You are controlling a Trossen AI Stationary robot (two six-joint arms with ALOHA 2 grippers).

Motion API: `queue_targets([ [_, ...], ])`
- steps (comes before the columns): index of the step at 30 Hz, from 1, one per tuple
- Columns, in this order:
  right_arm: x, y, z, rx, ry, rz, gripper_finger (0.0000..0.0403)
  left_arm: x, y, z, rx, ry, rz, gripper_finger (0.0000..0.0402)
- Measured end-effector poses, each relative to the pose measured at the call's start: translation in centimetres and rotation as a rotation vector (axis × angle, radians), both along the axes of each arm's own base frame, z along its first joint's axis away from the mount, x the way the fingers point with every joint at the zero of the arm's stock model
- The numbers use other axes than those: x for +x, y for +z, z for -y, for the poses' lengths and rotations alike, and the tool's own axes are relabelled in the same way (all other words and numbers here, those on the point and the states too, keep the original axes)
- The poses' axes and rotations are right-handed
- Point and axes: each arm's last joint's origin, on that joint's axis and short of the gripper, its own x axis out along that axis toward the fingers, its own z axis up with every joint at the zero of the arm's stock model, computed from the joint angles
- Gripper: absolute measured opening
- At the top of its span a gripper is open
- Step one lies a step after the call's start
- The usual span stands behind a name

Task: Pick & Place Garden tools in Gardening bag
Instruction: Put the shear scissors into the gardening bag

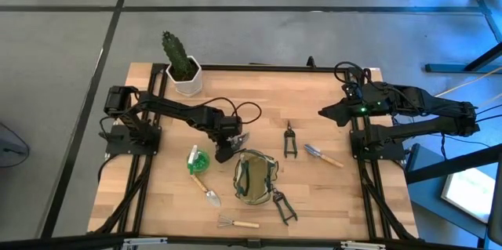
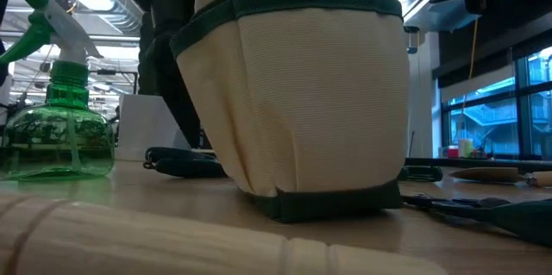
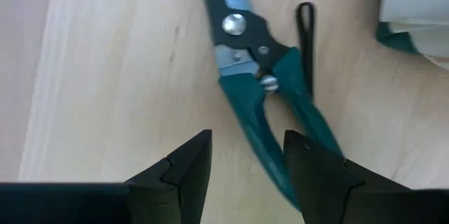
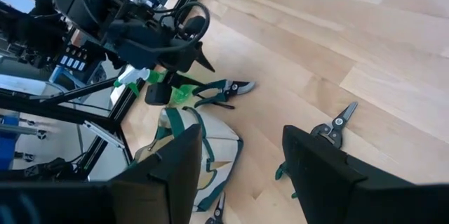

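Note:
The gardening bag [image 1: 255, 176], a pale fabric tote with green trim [image 2: 302, 94], stands near the table's middle. My left gripper [image 1: 227, 150] hangs open, pointing down, just left of the bag. Its fingers [image 3: 188, 169] straddle one teal handle of the pruning shears [image 3: 261, 76], which lie flat on the wood. I see no touch. A green spray bottle [image 1: 196, 160], a trowel [image 1: 209, 192], a little rake [image 1: 238, 222], snips [image 1: 284, 207], dark shears [image 1: 290, 139] and a second trowel with a bluish blade lie around the bag. My right gripper [image 1: 323, 113] waits open, raised at the right side.
A cactus in a white pot [image 1: 183, 70] stands at the far left corner. Bare wood lies between the pot and the tools, and at the table's far middle. In the low view the rake's wooden handle [image 2: 129, 232] lies across the near foreground.

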Motion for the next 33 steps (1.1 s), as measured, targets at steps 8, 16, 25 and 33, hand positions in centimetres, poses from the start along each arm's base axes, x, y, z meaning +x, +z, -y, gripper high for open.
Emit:
queue_targets([
  [8, 0.0, 0.0, 0.0, -0.002, -0.004, 0.000, 0.0202, 0.1, -0.3, 1.6, 0.038, -0.012, -0.003, 0.0173],
  [16, 0.0, 0.0, 0.0, -0.010, 0.002, -0.002, 0.0202, 0.7, -2.4, 1.8, 0.025, 0.025, -0.054, 0.0173],
  [25, 0.0, 0.0, 0.0, -0.020, 0.012, -0.004, 0.0202, 0.9, -3.4, 1.3, 0.014, 0.119, -0.088, 0.0108],
  [33, 0.0, 0.0, 0.0, -0.038, 0.033, -0.007, 0.0202, 0.8, -1.7, 1.4, -0.047, 0.248, -0.035, 0.0046],
])
